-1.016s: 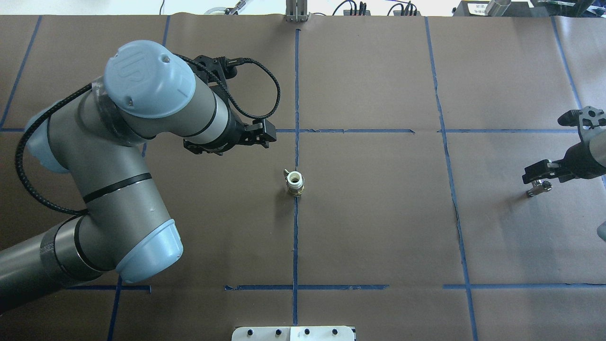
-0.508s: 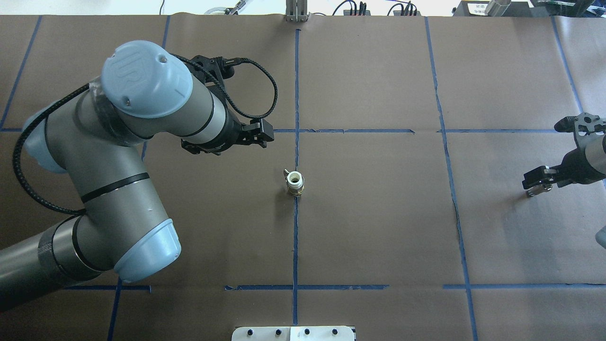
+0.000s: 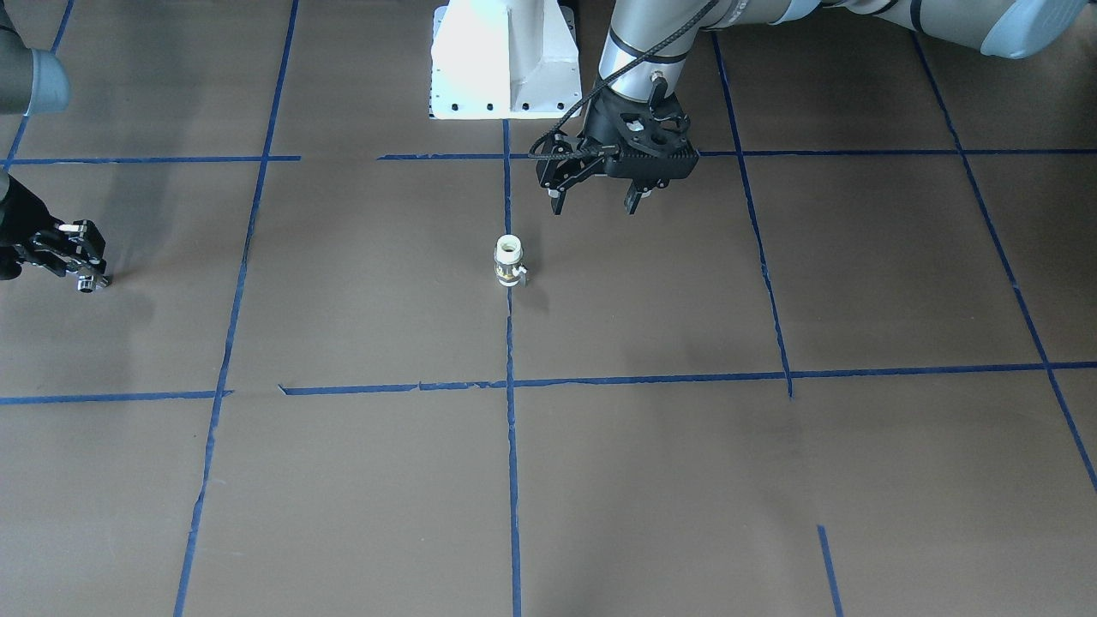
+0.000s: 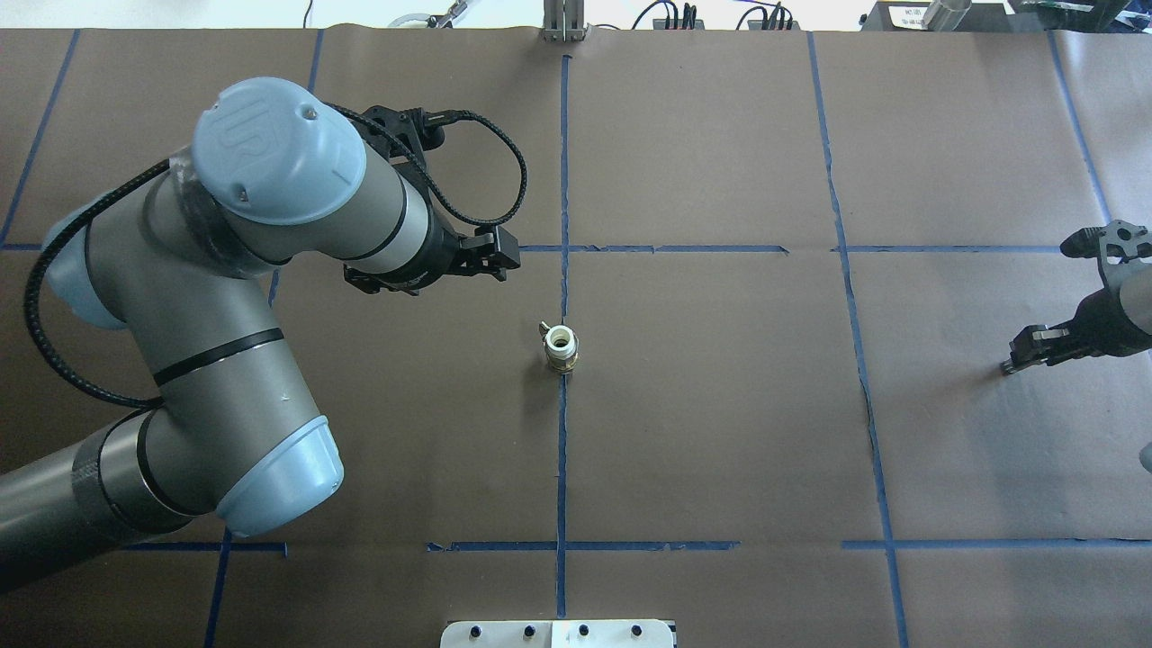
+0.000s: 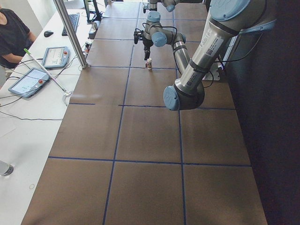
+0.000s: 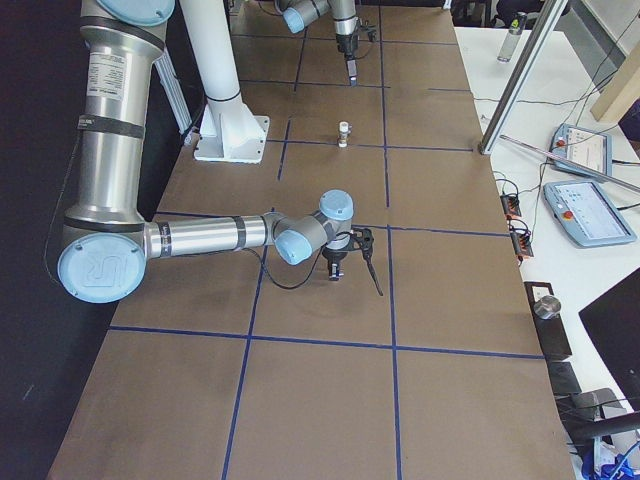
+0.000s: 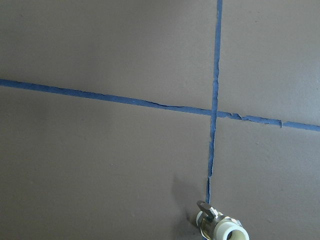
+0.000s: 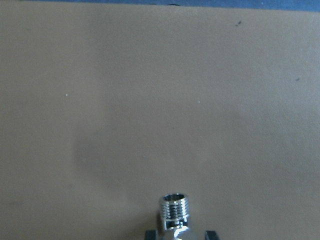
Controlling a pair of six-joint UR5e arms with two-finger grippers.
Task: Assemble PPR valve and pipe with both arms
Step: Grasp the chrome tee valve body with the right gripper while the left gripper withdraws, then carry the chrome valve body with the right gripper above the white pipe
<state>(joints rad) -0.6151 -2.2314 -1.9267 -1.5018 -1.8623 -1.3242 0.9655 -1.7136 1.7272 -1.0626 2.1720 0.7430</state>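
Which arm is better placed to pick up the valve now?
Left. The left claw hangs open close to the PPR valve, which stands upright mid-table; the right claw is far off, at the pipe.

grey arms (image 4: 211, 360), blue caps (image 4: 279, 148), black cables (image 4: 31, 292)
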